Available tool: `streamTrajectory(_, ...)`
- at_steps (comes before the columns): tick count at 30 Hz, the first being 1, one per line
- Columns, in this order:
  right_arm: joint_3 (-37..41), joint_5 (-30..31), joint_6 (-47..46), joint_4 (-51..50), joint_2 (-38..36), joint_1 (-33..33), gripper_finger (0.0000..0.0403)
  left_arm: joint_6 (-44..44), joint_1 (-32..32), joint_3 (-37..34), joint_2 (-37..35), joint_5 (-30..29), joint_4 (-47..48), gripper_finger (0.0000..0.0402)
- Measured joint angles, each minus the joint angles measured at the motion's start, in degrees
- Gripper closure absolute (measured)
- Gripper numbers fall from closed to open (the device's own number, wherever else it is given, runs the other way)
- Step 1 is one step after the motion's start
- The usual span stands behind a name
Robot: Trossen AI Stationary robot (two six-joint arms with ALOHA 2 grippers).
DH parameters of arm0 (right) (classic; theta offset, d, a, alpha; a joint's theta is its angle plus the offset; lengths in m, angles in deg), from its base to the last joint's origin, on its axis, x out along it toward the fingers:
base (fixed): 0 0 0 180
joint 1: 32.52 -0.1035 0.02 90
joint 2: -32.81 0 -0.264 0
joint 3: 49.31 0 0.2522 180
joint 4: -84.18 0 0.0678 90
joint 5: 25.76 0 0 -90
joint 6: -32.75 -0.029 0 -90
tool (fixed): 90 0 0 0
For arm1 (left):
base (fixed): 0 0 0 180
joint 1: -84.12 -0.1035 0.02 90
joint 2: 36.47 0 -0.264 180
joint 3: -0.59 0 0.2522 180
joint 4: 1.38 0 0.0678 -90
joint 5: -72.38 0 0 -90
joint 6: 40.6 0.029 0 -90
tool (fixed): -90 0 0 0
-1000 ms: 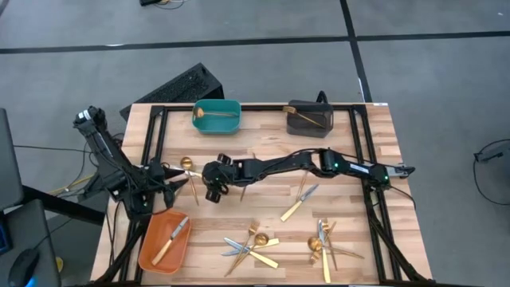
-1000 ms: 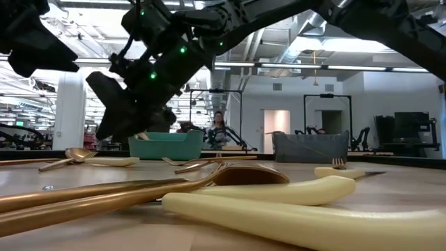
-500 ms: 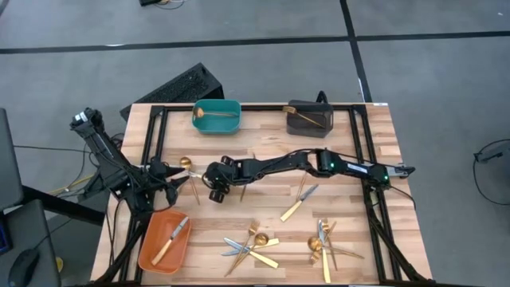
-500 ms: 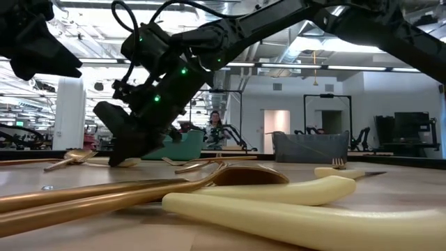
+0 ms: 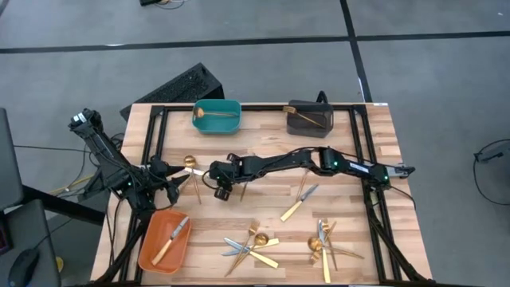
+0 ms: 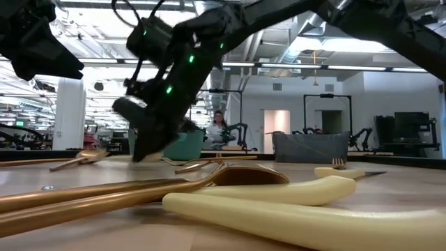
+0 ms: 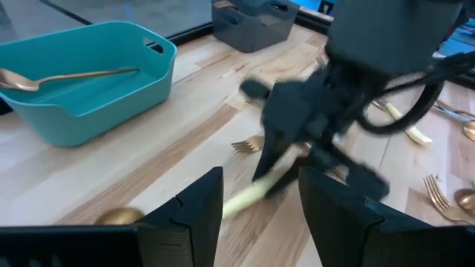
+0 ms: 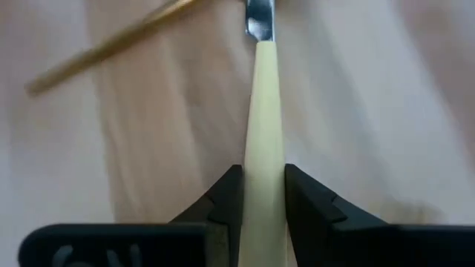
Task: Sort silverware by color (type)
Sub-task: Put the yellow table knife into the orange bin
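Along the near edge of the table (image 5: 374, 143), loose silverware lies in two clusters: crossed knives and gold pieces near the middle (image 5: 253, 244) and spoons and forks to the right (image 5: 323, 243); one knife (image 5: 299, 202) lies alone just beyond them. At the near left corner an orange bin (image 5: 151, 247) holds one pale-handled knife (image 5: 170, 240). In the mid-table zone, left of centre, the right gripper (image 5: 222, 190) reaches across from the right side and is down at the board; its wrist view shows the two fingers (image 8: 226, 194) pressed against either side of a pale knife handle (image 8: 266, 126), with the silver blade pointing away, so it holds that knife. Whether the knife is clear of the wood cannot be told. Just left of it the left gripper (image 5: 177, 178) waits, fingers parted and empty, with a gold spoon (image 5: 190, 166) lying beside it. At the far edge a teal bin (image 5: 217, 117) holds one gold spoon (image 5: 213, 113), and a dark grey bin (image 5: 309, 118) to its right holds what appears to be a gold fork. In judgement, the step in hand is the pick-up of a knife. The next move calls for a clean lift, then carriage toward the near left and release over the orange bin, clear of the waiting left arm.
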Motion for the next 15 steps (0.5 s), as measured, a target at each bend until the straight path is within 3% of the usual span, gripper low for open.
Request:
streamTrajectory(6,-0.1,9.1,1.4,-4.4,-5.6,0.0,0.0300,0.2,0.0,0.0,0.0,0.0,0.0,0.0239)
streamTrajectory(15,3.6,16.8,1.5,-8.4,-11.7,0.3,0.0300,0.0,0.0,0.0,1.5,0.0,-0.1,0.0239)
